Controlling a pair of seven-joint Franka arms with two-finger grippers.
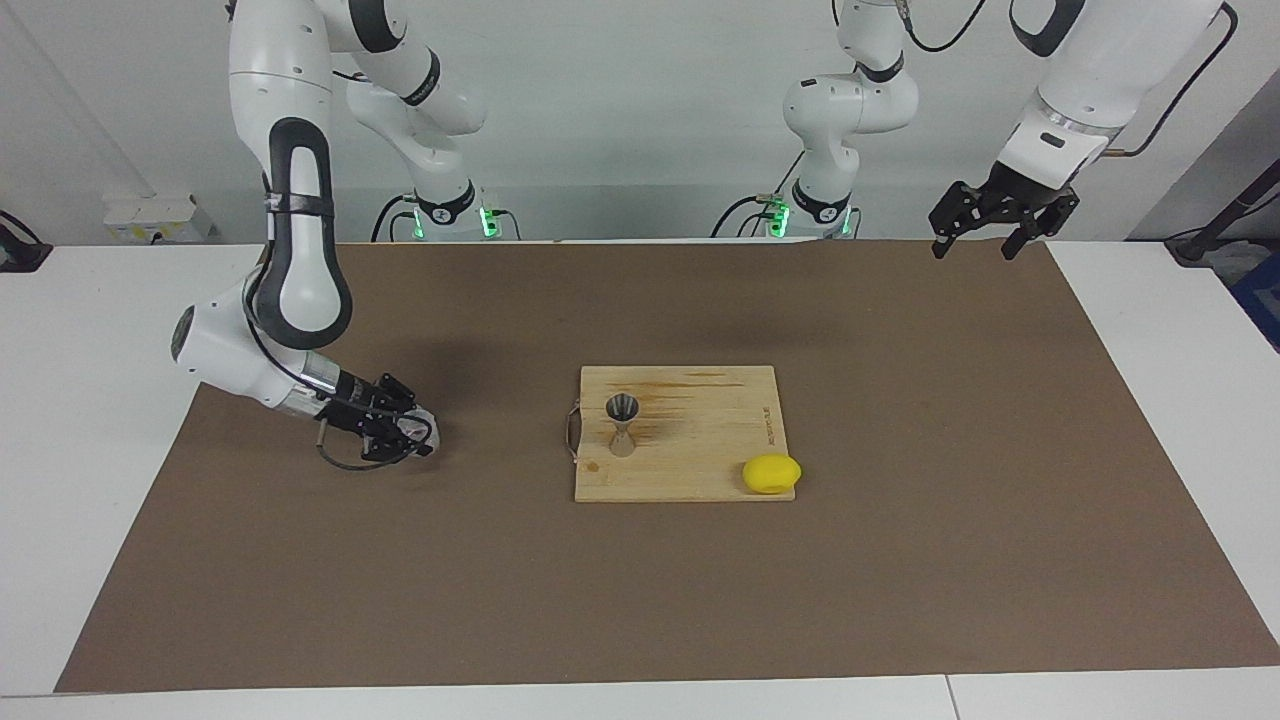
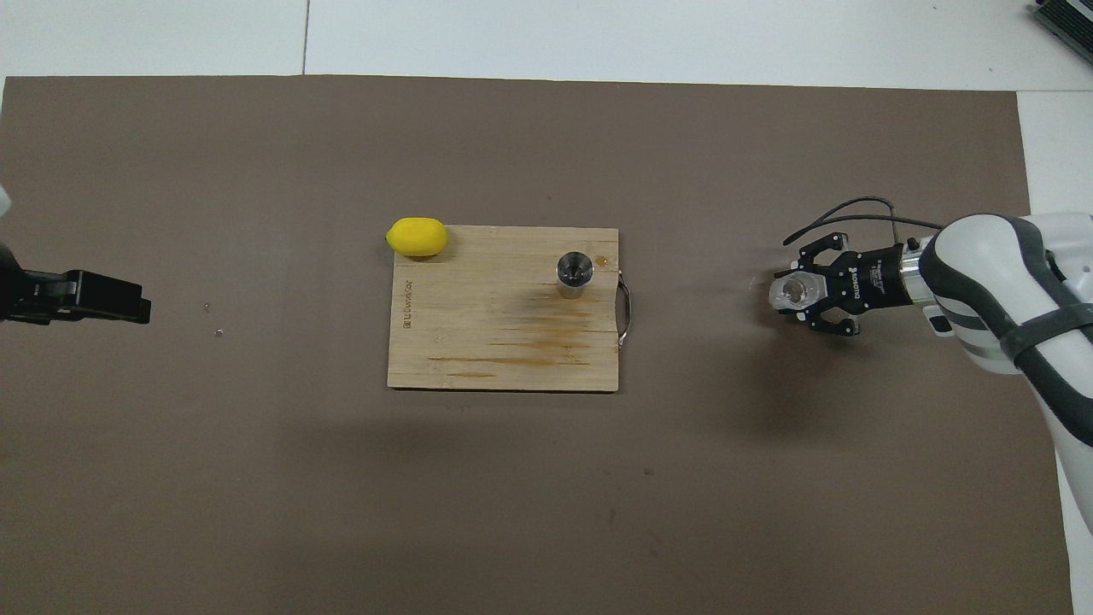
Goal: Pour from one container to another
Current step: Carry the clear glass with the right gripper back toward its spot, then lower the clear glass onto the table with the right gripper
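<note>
Robotics lab: two white Franka arms mounted at a white table [image 1: 120, 330], brown rectangular mat [image 1: 900, 560] beneath the grippers, bare grey wall [image 1: 640, 120], trailing black cables [image 1: 940, 40].

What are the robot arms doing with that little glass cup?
The right gripper holds the little glass cup low over the brown mat, toward the right arm's end of the table. The metal jigger stands upright on the wooden board, with a lemon at the board's corner. The left gripper waits, open, up over the mat's left side.
</note>
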